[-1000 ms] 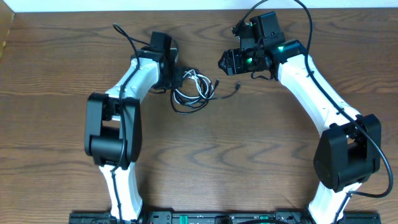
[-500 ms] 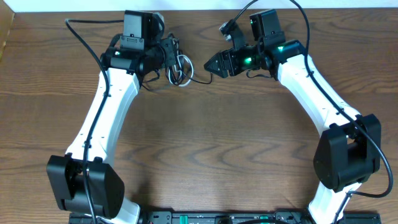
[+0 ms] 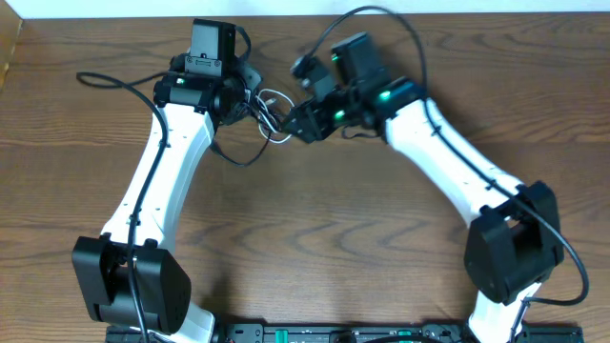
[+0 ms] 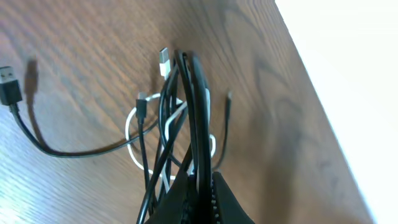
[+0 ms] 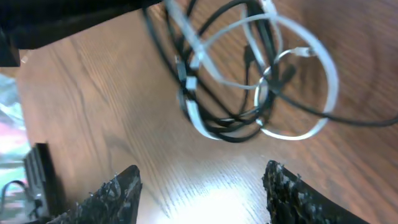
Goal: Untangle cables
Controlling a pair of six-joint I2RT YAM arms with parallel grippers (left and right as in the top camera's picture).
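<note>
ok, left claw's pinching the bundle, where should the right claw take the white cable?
Probably the white cable at its wide loop's outer arc, which sticks out clear of the black cables. Approach from the right claw's side, opposite the left claw.

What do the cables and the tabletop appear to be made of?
Black cables: flexible rubbery or plastic jacket, matte with faint sheen on the bends. White cable: smooth plastic jacket, slightly glossy. Table: wood or wood-look laminate, cannot tell which; brown streaked grain, satin glare.
</note>
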